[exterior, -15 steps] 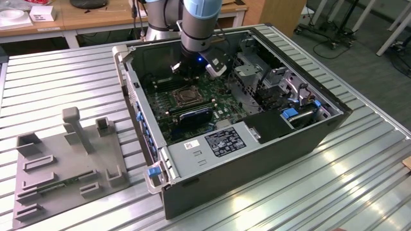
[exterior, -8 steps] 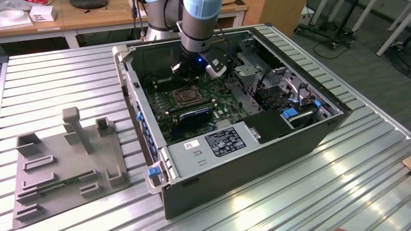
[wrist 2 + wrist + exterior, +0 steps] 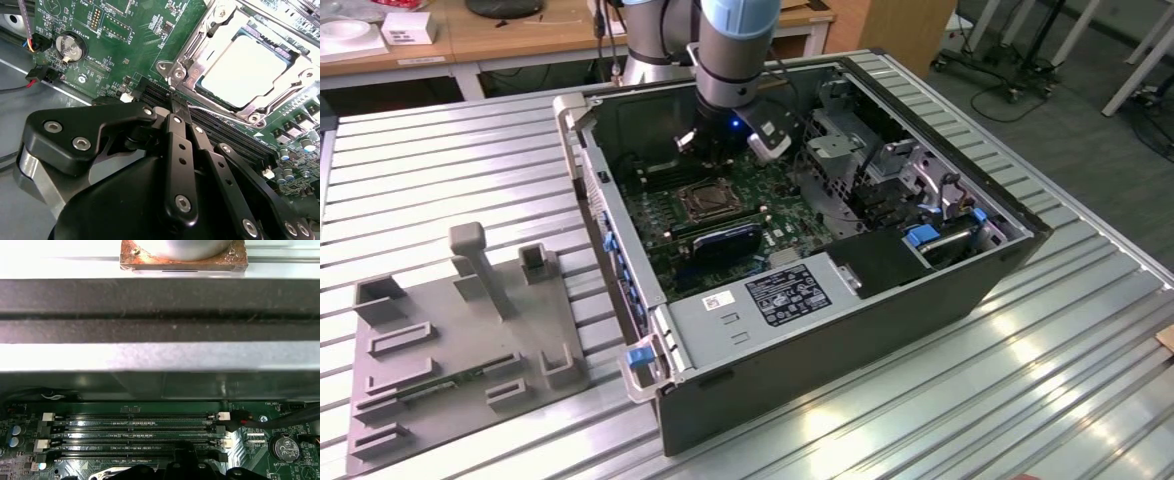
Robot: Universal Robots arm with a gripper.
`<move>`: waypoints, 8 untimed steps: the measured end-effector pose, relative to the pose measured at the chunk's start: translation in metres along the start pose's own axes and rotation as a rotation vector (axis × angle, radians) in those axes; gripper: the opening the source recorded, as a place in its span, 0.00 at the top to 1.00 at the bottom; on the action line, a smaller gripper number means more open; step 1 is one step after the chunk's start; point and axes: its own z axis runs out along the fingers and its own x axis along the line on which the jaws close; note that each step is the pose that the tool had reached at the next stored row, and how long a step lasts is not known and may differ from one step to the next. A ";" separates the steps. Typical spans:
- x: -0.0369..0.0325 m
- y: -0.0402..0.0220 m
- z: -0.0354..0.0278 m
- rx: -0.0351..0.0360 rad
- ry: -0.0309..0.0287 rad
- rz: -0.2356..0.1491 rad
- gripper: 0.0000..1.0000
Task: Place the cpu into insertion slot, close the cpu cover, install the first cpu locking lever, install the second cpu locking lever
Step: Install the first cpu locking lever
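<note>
- cpu [image 3: 245, 70] lay flat in the insertion slot [image 3: 227, 100], its pale face showing through the cut-out of the cpu cover [image 3: 199, 44], which lay down over its edges.
- The insertion slot sat near the middle of the green motherboard [image 3: 130, 45], inside the open computer case [image 3: 854, 330] that lay on the slatted metal table [image 3: 454, 160].
- The gripper [image 3: 175, 107] hung low over the board with its fingers drawn narrow, tips together, just beside the socket's corner and over the long black memory slots [image 3: 135, 430].
- A thin silvery lever rod [image 3: 220, 114] ran along the socket's edge from the fingertips. Whether the tips pinched it could not be told.
- A round coin battery [image 3: 67, 47] sat on the board, well apart from the socket.
- A grey fixture plate [image 3: 454, 340] with upright holders lay on the table beside the case, toward the exterior view's left.
</note>
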 end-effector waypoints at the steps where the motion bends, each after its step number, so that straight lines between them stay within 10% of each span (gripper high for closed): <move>1: 0.0000 0.0001 -0.0003 0.0010 0.0000 0.000 0.89; 8: 0.0013 0.0005 -0.0005 0.0094 -0.0012 -0.001 0.89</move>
